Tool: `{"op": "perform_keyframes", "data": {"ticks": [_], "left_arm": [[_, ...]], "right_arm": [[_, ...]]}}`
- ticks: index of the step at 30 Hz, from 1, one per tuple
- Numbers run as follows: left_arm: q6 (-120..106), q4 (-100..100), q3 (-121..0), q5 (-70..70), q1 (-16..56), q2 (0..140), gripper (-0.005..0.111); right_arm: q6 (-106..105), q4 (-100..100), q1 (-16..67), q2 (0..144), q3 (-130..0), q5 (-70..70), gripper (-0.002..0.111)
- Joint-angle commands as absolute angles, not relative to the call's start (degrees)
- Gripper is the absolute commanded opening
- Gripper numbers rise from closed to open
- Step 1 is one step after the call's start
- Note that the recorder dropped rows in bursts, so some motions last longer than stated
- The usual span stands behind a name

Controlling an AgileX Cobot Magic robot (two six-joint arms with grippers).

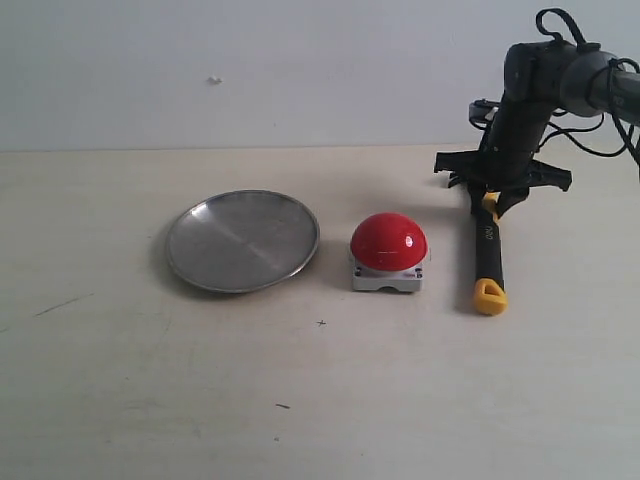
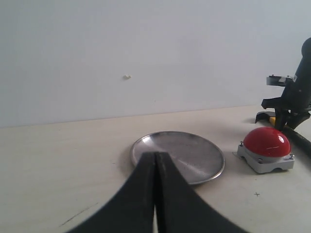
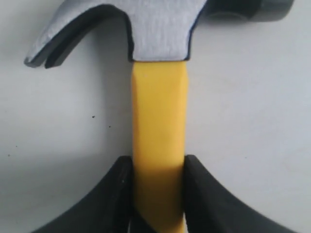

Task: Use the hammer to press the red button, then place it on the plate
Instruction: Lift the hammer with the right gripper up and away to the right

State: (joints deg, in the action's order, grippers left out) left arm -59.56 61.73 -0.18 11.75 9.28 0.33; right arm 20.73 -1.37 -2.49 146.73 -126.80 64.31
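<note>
The small claw hammer (image 1: 488, 255), with a dark steel head and a yellow-and-black handle, lies along the pale matte tabletop (image 1: 320, 400) at the right, its yellow butt end pointing toward the exterior camera. The right gripper (image 3: 158, 167) is closed on the smooth yellow neck just below the head, its curved black fingers pressing both sides. The glossy red dome button (image 1: 388, 240) on its square light-grey base sits just left of the handle, apart from it. Further left, near the button, rests the round, shallow brushed-metal plate (image 1: 240, 240) with a raised rim. The left gripper (image 2: 155, 160) has its black fingers pressed together, holding nothing.
</note>
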Motion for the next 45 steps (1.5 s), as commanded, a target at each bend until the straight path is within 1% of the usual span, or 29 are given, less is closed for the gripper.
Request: {"op": "perform_keyframes", "data": {"ticks": [1,5,7,11,15,20,25,30,34,37,41,45], "left_arm": [[-59.56,61.73,0.0,11.72,9.22,0.0,0.0],[-59.56,61.73,0.0,11.72,9.22,0.0,0.0],[-59.56,61.73,0.0,11.72,9.22,0.0,0.0],[-59.56,61.73,0.0,11.72,9.22,0.0,0.0],[-59.56,61.73,0.0,11.72,9.22,0.0,0.0],[-59.56,61.73,0.0,11.72,9.22,0.0,0.0],[-59.56,61.73,0.0,11.72,9.22,0.0,0.0],[-59.56,61.73,0.0,11.72,9.22,0.0,0.0],[-59.56,61.73,0.0,11.72,9.22,0.0,0.0],[-59.56,61.73,0.0,11.72,9.22,0.0,0.0],[-59.56,61.73,0.0,11.72,9.22,0.0,0.0],[-59.56,61.73,0.0,11.72,9.22,0.0,0.0]], "right_arm": [[19.6,-5.93,-0.16,141.49,-125.68,64.25,0.0],[21.55,-8.85,1.73,136.45,-121.87,62.67,0.0],[22.57,-8.75,2.41,133.14,-117.85,59.55,0.0],[23.81,-8.72,2.68,126.75,-107.86,53.6,0.0],[27.32,-13.22,2.68,120.58,-97.53,48.53,0.0],[33.55,-19.0,2.68,110.98,-85.75,37.38,0.0],[39.36,-25.56,2.68,97.07,-72.5,22.82,0.0],[42.2,-30.73,2.68,85.73,-62.0,14.26,0.0],[43.75,-34.42,2.68,76.21,-51.99,2.19,0.0],[43.75,-34.42,2.68,69.27,-44.37,-8.23,0.0],[40.22,-30.74,2.68,63.09,-37.27,-16.31,0.0],[27.95,-15.6,2.68,58.2,-31.78,-19.21,0.0]]}}
